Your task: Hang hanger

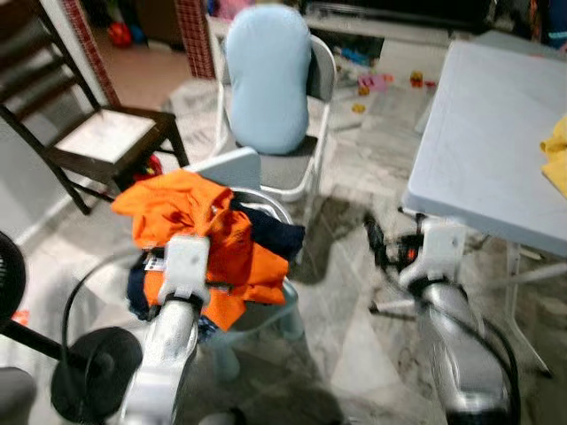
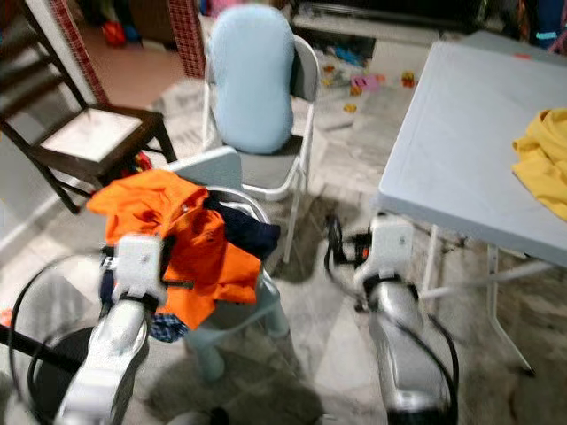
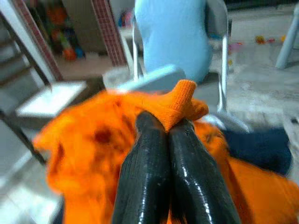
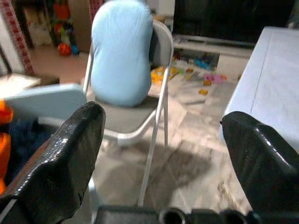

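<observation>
Open floor btwn chair, table

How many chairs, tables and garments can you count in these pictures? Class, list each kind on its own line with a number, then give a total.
Chairs: 3 — dark wooden chair, grey folding chair with a blue cushion, pale plastic chair.
Tables: 1 — grey table.
Garments: 4 — orange garment pinched by the left gripper, navy garment, blue checked garment, yellow garment.
Total: 8

Beyond the left gripper, the orange garment blurs; its pinched fold hides the fingertips. Dark clothes beneath lie mostly covered. No hanger is discernible.
</observation>
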You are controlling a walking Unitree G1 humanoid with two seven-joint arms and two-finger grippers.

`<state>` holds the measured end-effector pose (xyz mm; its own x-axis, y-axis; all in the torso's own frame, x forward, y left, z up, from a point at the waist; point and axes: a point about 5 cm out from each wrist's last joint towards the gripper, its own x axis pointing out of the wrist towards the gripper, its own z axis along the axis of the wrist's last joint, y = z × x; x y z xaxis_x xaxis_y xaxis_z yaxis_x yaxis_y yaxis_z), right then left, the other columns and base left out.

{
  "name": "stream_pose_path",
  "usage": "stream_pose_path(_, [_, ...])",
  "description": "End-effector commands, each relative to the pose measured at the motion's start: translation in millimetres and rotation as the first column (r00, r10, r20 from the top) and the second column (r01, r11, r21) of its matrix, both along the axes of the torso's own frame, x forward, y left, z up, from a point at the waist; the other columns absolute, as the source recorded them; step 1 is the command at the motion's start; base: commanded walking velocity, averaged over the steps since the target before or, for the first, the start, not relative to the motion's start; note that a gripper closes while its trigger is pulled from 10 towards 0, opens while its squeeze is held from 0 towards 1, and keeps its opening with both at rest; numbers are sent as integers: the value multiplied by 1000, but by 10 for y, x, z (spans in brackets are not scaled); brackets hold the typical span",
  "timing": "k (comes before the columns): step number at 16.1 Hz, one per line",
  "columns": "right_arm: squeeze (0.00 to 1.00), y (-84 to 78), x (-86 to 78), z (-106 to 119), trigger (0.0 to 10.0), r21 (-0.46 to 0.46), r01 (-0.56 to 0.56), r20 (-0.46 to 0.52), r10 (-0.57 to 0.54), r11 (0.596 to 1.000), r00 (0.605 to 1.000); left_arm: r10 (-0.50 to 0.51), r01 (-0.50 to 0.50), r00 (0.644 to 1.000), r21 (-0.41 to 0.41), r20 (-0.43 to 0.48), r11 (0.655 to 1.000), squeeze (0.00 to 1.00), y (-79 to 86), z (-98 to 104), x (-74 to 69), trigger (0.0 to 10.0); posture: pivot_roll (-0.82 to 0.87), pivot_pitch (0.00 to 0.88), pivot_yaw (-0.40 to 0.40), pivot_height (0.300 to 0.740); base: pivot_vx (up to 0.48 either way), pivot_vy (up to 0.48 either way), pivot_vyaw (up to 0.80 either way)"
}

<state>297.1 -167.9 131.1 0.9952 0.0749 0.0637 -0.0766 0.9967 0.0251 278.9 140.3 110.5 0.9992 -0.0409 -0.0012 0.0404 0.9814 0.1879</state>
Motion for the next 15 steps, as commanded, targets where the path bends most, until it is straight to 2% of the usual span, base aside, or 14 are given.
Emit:
stream_pose_path(1, [0,-91,32,-19,10000,1,27,-34,-27,1000,999,-57,56,998,44,21,997,0,17,71,78,10000,1,0,48,740,0,0,0])
stream_pose_path(2, [0,-141,70,-19,10000,-1,36,-47,-36,999,998,-124,122,992,68,23,990,0,18,86,121,10000,-1,0,51,740,0,0,0])
stream_pose_path(4, [0,-137,83,-14,10000,-28,-38,-43,36,999,998,-191,191,982,72,-9,979,0,7,54,132,10000,-6,0,57,740,0,0,0])
stream_pose_path(5, [0,-118,52,-37,10000,-26,-91,-60,90,995,994,-228,229,973,73,-23,971,0,-16,23,100,10000,-13,0,57,740,0,0,0])
stream_pose_path(6, [0,-132,10,-50,10000,-85,-91,-64,86,992,994,-252,253,967,87,-31,963,0,-35,-25,39,10000,-21,0,59,740,0,0,0])
stream_pose_path(8, [0,-148,-54,-79,10000,-131,-102,-84,91,986,992,-263,266,964,97,-38,959,0,-66,-91,-33,10000,-30,0,60,740,0,0,0])
stream_pose_path(9, [0,-214,-124,-129,10000,-87,-35,-91,27,996,995,-205,208,977,44,-56,977,0,-89,-173,-63,10000,-39,0,58,740,0,0,0])
stream_pose_path(10, [0,-254,-161,-155,10000,-41,21,-92,-24,999,995,-190,192,980,21,-58,981,0,-107,-201,-70,10000,-37,0,55,740,0,0,0])
stream_pose_path(11, [0,-279,-196,-180,10000,-14,66,-82,-67,998,994,-164,165,985,12,-48,986,0,-82,-212,-58,10000,-37,0,52,740,0,0,0])
stream_pose_path(12, [0,-289,-251,-227,10000,43,124,-77,-120,991,990,-94,94,994,-12,-57,996,0,19,-248,-32,10000,-34,0,48,740,0,0,0])
stream_pose_path(14, [0,-238,-306,-274,10000,43,173,-75,-170,984,983,-28,25,997,-30,-74,999,0,158,-301,-27,10000,-51,0,59,740,0,0,0])
stream_pose_path(15, [0,-177,-297,-276,10000,18,137,-74,-136,990,988,-56,55,995,-16,-77,998,0,110,-307,-19,10000,-62,0,62,740,0,0,0])
